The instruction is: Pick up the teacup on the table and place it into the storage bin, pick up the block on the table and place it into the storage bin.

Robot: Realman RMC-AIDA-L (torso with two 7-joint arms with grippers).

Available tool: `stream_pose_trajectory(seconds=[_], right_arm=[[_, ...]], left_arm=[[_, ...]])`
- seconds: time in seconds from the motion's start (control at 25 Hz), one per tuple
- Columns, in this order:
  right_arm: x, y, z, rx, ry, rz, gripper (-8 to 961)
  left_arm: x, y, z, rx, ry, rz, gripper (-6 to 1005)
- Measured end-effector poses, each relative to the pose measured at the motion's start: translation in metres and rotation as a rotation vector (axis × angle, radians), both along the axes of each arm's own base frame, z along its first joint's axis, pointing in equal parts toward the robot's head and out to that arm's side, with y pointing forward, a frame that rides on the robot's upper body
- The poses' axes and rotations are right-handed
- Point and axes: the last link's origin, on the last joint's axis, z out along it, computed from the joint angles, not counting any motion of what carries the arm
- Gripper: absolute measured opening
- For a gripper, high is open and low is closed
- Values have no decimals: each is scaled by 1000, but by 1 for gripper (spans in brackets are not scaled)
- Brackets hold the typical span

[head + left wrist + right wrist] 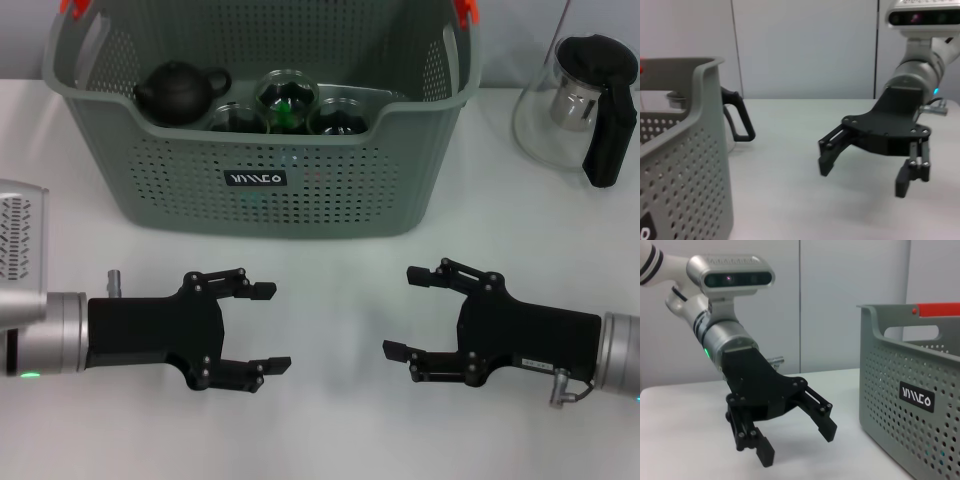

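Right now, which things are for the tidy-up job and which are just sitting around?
For the job:
storage bin
glass teacups already inside it
left tool, open, in front of the bin
right tool, open, in front of the bin

Just sitting around:
glass jug, right of the bin
black teapot in the bin

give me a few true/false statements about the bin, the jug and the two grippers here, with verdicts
1. Both grippers are open and hold nothing. True: the left gripper and the right gripper hover over the table with jaws apart.
2. The storage bin is empty. False: a dark teapot and glass cups sit inside it.
3. The glass jug stands inside the bin. False: it stands on the table, beside the bin on the robot's right.
4. The bin has a small black label on its front. True.
5. The grippers face each other in front of the bin. True.
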Motion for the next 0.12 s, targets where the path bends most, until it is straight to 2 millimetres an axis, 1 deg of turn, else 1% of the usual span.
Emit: stream_pose_trajectory(seconds=[0.12], right_arm=[[-2,2,-2,43,-36,80,945]], left_arm=[[1,-1,1,-16,2,-9,843]])
